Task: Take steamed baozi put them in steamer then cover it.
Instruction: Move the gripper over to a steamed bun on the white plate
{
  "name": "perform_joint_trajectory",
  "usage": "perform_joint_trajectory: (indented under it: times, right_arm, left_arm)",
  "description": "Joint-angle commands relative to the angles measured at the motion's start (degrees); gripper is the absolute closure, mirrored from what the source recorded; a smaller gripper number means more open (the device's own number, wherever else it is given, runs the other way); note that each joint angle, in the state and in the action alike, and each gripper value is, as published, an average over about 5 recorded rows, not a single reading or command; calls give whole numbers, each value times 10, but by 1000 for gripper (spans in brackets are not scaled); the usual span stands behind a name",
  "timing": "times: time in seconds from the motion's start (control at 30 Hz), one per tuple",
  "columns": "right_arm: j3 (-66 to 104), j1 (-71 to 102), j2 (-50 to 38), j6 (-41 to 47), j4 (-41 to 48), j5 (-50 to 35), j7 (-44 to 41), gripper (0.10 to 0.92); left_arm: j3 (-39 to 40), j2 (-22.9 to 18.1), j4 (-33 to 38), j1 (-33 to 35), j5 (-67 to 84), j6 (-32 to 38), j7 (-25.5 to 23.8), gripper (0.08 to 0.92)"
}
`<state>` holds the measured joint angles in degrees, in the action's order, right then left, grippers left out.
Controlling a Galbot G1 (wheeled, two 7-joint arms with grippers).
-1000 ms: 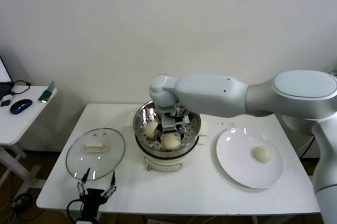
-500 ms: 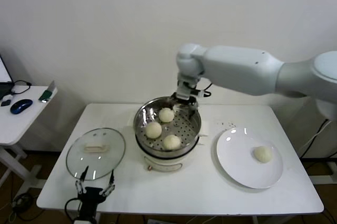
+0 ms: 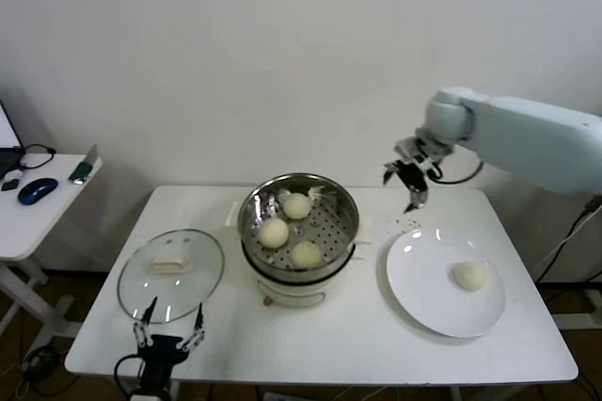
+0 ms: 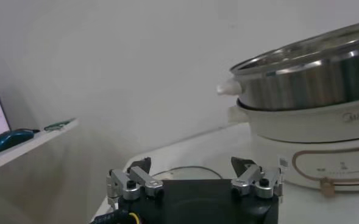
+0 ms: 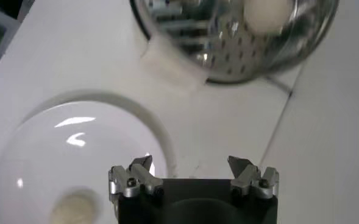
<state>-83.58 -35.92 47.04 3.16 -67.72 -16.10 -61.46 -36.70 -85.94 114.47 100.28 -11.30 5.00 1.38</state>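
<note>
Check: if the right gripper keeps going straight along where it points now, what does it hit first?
Likely the white plate: the open right gripper points down at its rim, near the last bun. Depth is unclear.

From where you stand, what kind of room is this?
Probably a lab or office test corner, not a kitchen: a plain white folding table against a bare wall, the steamer on it, and a side desk with a computer mouse.

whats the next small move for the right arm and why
Probably lower the open right end effector onto the last bun on the plate. Three buns already sit in the steamer, and the lid lies beside it, by the parked left end effector.
</note>
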Motion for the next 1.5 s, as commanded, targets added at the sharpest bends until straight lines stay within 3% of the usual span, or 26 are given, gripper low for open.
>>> perform_joint_trajectory:
  times: [0.03,0.37,1.3,1.5]
  right_arm:
    - [100,157,-127,76,24,63,-9,203]
    - [196,272,-117,44,94,141,-24,203]
    - [234,311,-63,29,149,164,-17,203]
    - [234,311,-56,26,150,162,-18,243]
  left_arm:
    - [-1,0,-2,-2,-2,-3,0,177]
    - [-2,-5,-8,2,-12,-4,1,177]
    - [-5,-9,-17,9,-15,2,2,177]
    - [-5,-9,-16,9,-16,2,2,177]
